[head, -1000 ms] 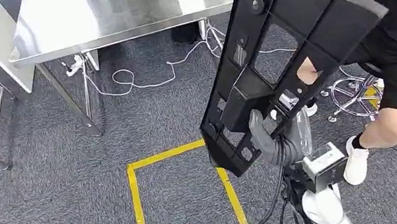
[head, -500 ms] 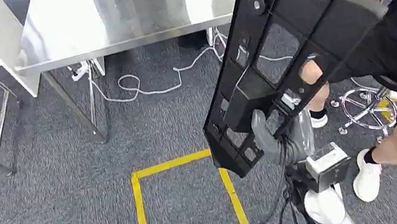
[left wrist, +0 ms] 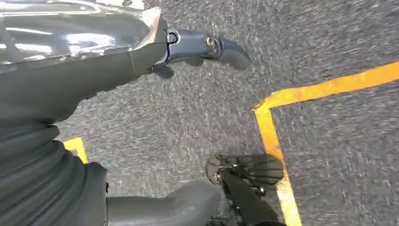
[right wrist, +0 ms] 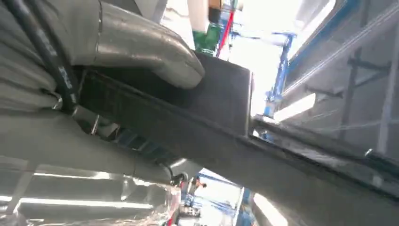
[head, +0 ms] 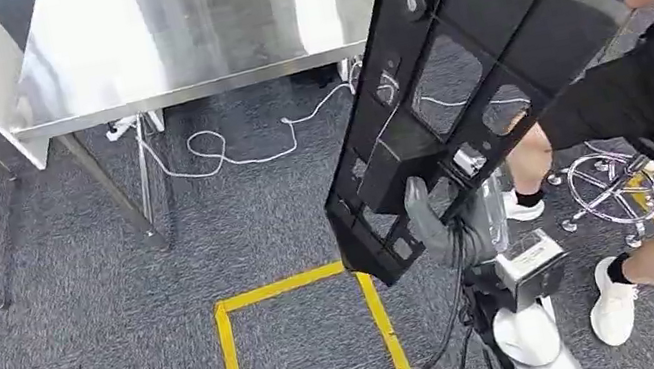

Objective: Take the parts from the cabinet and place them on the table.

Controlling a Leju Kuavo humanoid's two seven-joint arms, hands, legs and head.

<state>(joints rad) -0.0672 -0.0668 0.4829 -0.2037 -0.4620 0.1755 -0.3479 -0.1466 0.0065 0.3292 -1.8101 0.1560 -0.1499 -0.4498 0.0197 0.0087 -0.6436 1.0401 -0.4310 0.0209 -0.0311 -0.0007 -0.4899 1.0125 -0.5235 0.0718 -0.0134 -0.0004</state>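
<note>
The steel table (head: 175,39) has drawn nearer as the robot walks, its right hand (head: 436,221) clasping the low end of the long black frame part (head: 471,47), stiff, top-heavy, tilted above the carpet, while the left hand (left wrist: 117,61) hangs empty, fingers loosely spread.

— What carries things here?
— A steel table (head: 174,29) at the far side, its top bare and shiny, standing on grey carpet floor (head: 102,315).
— And on the floor?
— A white cable (head: 226,151) coiled under the table, and yellow tape (head: 290,284) marking a square in the near middle.
</note>
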